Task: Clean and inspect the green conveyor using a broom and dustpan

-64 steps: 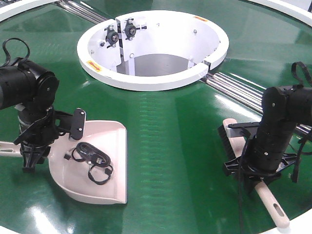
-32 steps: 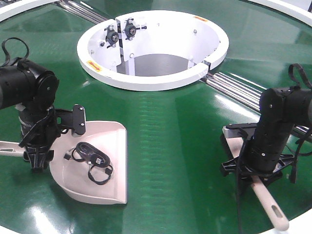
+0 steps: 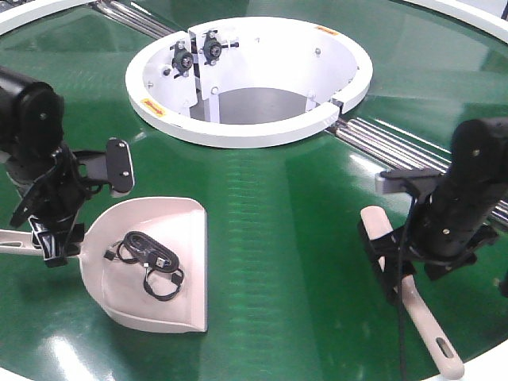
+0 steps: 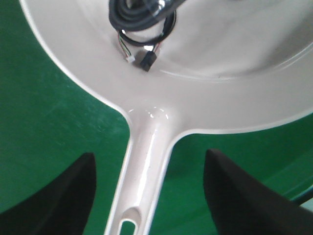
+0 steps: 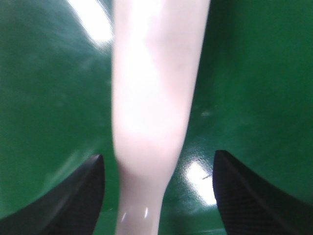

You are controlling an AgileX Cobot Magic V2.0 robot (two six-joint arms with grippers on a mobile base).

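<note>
While the large glossy dark-green conveyor belt point(image 3: 278, 206) is filling the whole front view, the pale pink plastic dustpan point(image 3: 190, 238) is lying flat on it at lower left, mouth facing right. Inside the scoop a coiled black cable point(image 3: 151, 266) is sitting toward the back wall; in the left wrist view that cable point(image 4: 142, 14) is showing a small black plug and thin coloured wires, with its upper loops cut off by the top edge. The left gripper point(image 3: 49, 248) is hanging over the thin handle, which is running off the left edge. From the wrist, the left gripper point(image 4: 151, 193) is standing wide open, green showing between each dark finger point(image 4: 63, 196) and the dustpan point(image 4: 220, 83) handle.

Over at lower right, the pale pink plastic broom point(image 3: 422, 311) is lying on the belt, slotted handle end pointing to the bottom right corner, its dark bristles mostly hidden behind the right gripper point(image 3: 413, 266). In the blurred right wrist view, the right gripper point(image 5: 159, 193) is spread open astride the broom point(image 5: 151, 98) handle, touching nothing. At top centre the white round hub point(image 3: 349, 87) is sitting, silver rollers point(image 3: 397, 143) running to its right.
</note>
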